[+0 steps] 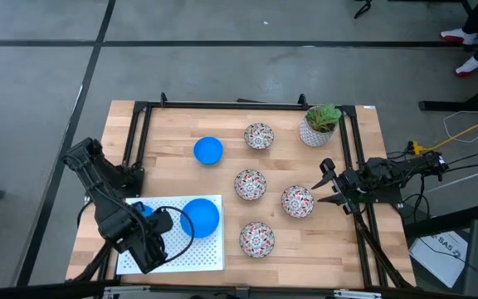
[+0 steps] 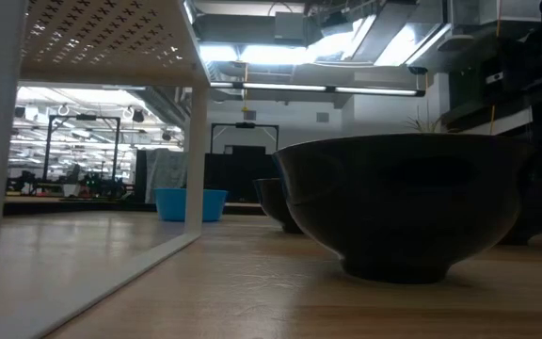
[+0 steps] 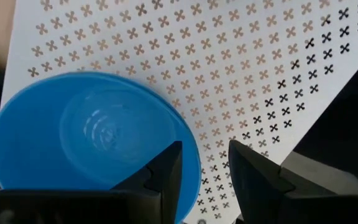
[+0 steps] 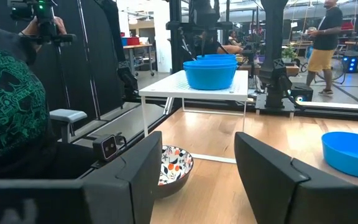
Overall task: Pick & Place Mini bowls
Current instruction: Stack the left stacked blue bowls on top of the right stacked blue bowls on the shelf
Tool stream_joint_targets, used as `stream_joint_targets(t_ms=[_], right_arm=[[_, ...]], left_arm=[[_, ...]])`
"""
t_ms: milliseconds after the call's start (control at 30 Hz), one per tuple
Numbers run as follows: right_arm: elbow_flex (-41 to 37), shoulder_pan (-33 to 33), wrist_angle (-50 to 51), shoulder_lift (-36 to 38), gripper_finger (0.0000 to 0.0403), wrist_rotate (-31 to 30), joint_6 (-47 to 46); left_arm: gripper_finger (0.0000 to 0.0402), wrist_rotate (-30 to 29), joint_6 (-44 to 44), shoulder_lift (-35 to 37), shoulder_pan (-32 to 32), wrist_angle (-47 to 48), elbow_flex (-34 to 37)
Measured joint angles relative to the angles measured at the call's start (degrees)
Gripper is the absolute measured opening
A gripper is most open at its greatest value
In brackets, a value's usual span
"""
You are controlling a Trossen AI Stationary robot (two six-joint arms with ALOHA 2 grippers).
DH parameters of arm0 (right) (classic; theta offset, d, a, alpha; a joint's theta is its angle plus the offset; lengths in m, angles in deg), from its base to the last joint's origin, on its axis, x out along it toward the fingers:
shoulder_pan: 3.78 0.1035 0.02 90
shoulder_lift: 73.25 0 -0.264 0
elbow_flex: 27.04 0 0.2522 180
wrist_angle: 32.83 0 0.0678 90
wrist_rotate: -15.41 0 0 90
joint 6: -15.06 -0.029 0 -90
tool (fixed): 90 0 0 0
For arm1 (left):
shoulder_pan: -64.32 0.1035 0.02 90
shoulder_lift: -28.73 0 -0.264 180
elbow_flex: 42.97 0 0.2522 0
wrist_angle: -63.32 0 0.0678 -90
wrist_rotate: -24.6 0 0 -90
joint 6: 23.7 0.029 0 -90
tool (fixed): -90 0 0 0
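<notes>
A stack of blue mini bowls rests on a white perforated shelf; it also shows in the left wrist view and right wrist view. One blue bowl sits alone on the table. Several patterned mini bowls stand on the wood. My left gripper is open at the stack's rim. My right gripper is open, level, just right of a patterned bowl. My left gripper stands astride the top blue bowl's rim, one finger over the inside and the other finger outside. A gap shows beside the outer finger. Whether the inner finger touches the bowl I cannot tell.
A white pot with a green plant stands at the far right corner. A black frame runs along the table's sides. In the low view a dark bowl fills the front, beside the shelf's leg. People stand in the room behind.
</notes>
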Motion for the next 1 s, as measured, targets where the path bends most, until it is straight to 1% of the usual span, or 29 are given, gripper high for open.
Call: stream_joint_targets(t_ms=[333,567,800,900,1000], right_arm=[[0.00,0.01,0.01,0.00,0.0200,0.01,-0.01],[-0.02,0.00,0.02,0.00,0.0200,0.00,-0.02],[-0.02,0.00,0.00,0.00,0.0200,0.00,-0.02],[-0.02,0.01,0.00,0.00,0.0200,0.00,-0.02],[-0.02,0.00,-0.03,0.00,0.0200,0.00,-0.04]], left_arm=[[0.0125,-1.87,0.10,0.00,0.00,0.03,0.97],[0.0125,3.12,0.61,0.00,0.00,0.06,5.72],[0.0122,3.18,1.19,0.00,0.00,0.00,6.38],[0.0099,3.18,2.10,0.00,0.00,0.02,6.38],[0.0053,3.18,3.01,0.00,0.00,0.02,6.38]])
